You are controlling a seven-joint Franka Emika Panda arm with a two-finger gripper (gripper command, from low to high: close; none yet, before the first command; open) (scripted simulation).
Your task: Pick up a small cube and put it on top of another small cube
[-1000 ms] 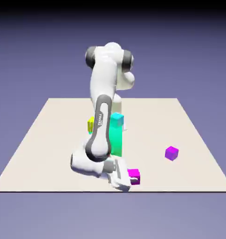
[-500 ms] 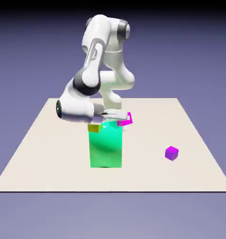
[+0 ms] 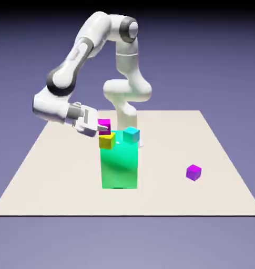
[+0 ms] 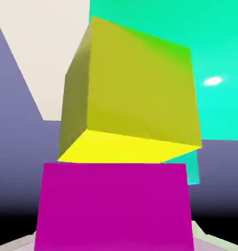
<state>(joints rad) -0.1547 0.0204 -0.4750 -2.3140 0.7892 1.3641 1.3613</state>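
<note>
- In my hand view, the pink cube (image 4: 113,206) is hiding my fingertips.
- It is just above the yellow cube (image 3: 106,140), right at my gripper (image 3: 99,126); I am pinching it.

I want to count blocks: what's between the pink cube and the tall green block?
The yellow cube: in the exterior view it sits on the green block, with the pink cube held just above it.

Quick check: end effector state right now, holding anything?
End effector: around the magenta cube, which it holds just above the yellow cube.
</note>
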